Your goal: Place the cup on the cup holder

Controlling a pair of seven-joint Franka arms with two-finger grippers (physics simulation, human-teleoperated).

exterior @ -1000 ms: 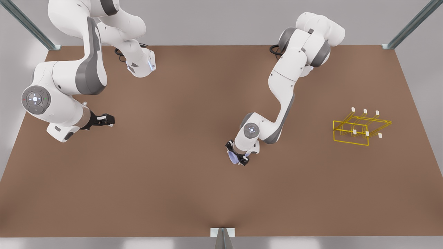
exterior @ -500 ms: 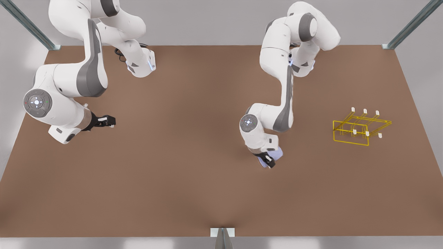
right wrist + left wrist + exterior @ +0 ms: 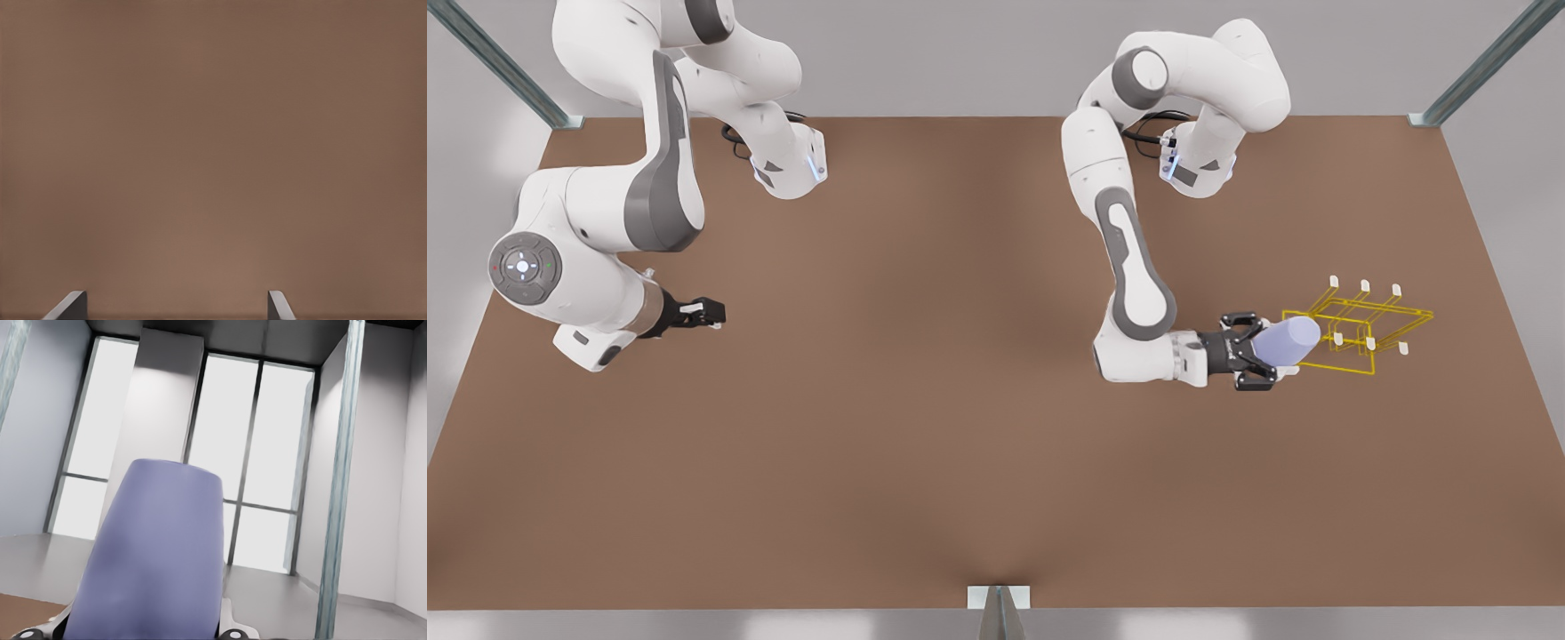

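Careful: your left tool (image 3: 1258, 351) clamps the cup (image 3: 1285, 341) sideways at the cup holder (image 3: 1352, 371); it could snag a peg (image 3: 1337, 339). Right tool (image 3: 710, 312) waits, fingers apart.

No readable text, label or number anywhere

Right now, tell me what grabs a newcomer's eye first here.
The lavender cup, lying sideways in the left gripper, its far end at the yellow cup holder on the front view's right. The right gripper waits open over bare table on the front view's left.
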